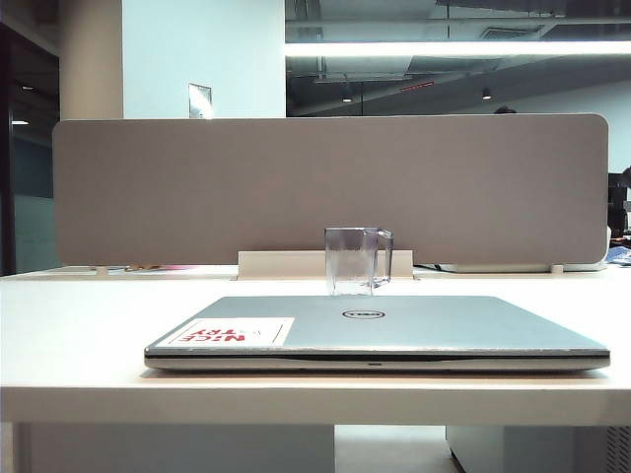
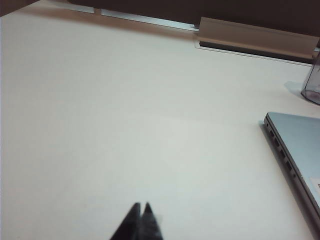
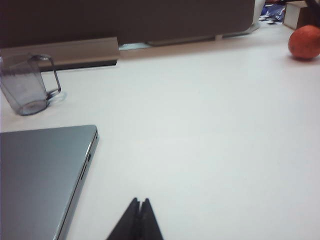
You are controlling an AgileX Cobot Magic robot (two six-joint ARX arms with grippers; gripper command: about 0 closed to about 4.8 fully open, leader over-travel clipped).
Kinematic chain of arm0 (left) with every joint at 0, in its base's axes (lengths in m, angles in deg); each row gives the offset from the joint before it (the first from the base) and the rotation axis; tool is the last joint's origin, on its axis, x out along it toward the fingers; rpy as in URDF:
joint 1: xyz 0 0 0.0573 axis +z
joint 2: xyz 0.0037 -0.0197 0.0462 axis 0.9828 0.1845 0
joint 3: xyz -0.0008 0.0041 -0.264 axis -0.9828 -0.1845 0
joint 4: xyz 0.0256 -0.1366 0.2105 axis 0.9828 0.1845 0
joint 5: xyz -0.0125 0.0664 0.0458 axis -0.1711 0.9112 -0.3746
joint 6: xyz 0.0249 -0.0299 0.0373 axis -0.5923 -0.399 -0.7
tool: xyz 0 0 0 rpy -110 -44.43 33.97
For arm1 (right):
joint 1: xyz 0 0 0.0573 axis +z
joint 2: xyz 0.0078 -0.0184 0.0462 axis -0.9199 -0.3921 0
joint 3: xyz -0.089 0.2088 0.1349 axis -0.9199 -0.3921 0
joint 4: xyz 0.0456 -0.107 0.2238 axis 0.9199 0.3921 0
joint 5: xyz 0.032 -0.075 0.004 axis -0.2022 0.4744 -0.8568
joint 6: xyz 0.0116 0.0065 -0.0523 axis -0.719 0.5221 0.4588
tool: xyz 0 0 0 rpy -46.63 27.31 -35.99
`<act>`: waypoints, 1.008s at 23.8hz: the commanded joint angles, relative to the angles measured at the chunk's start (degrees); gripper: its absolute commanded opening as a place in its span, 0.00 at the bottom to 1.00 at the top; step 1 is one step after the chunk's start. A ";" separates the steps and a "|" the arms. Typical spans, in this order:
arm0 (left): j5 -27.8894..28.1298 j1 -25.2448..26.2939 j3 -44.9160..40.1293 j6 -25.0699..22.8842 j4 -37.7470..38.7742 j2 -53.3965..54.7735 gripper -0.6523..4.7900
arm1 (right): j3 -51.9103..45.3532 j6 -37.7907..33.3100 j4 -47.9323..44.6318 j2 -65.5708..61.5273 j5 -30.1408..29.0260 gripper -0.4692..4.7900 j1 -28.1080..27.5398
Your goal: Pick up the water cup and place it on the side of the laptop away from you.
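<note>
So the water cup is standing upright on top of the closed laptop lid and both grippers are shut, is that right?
Not quite. The water cup stands upright on the table beyond the closed laptop, not on its lid; the right wrist view shows bare table between them. The left gripper and right gripper are shut, each over bare table beside the laptop.

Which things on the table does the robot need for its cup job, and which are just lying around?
For the job:
- water cup, standing upright behind the laptop
- laptop, lid closed
- right gripper, shut, over bare table beside the laptop
- left gripper, shut, over bare table on the laptop's other side

Just lying about:
- orange ball
- grey divider panel
- cable tray
</note>
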 commanded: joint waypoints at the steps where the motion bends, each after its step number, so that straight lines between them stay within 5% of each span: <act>1: -0.44 0.02 0.11 0.11 0.68 0.07 0.11 | -0.68 -0.33 -1.01 -0.09 -0.37 0.07 0.02; 24: -0.24 0.04 0.11 -1.66 -2.97 0.07 0.11 | -1.60 0.72 7.32 -0.11 -0.31 0.07 -0.02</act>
